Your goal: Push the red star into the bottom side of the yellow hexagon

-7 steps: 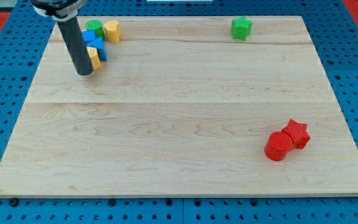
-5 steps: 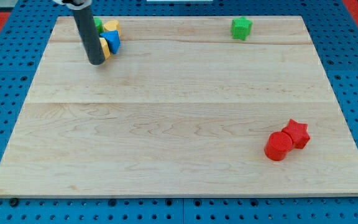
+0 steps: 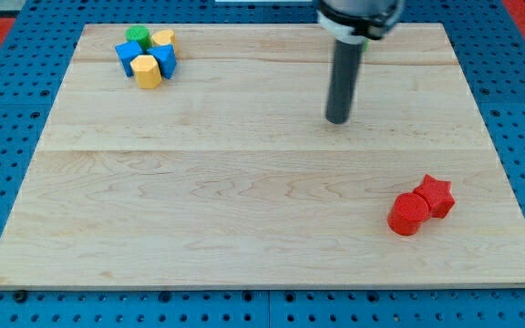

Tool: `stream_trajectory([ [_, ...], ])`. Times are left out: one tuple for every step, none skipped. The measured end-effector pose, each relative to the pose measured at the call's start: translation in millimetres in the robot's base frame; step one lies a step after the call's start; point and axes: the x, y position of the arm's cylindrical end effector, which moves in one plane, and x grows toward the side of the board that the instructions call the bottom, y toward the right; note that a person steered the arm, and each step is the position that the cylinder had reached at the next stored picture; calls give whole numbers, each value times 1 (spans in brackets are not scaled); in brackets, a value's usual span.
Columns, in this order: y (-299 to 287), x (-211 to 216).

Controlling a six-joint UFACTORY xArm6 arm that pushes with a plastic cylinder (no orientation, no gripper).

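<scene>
The red star [image 3: 436,195] lies at the view's lower right, touching a red round block [image 3: 408,215] on its lower left. The yellow hexagon [image 3: 148,71] sits at the view's upper left, at the bottom of a tight cluster of blocks. My tip [image 3: 337,118] rests on the board right of centre, well above and left of the red star and touching no block. It is far to the right of the yellow hexagon.
The cluster also holds a green block [image 3: 137,36], a second yellow block [image 3: 163,39] and two blue blocks [image 3: 128,53] [image 3: 165,62]. The rod hides the board's top edge around where a green star stood earlier.
My tip has swept from beside the upper-left cluster far to the right, to right of centre. The cluster's blocks have bunched slightly. The red blocks have not moved.
</scene>
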Motion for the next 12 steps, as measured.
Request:
stream_trajectory([
  [30, 27],
  [73, 38],
  [134, 40],
  [159, 69],
  [159, 113],
  [133, 128],
  [90, 122],
  [62, 127],
  [39, 138],
  [15, 139],
  [-17, 145],
  [-32, 160],
])
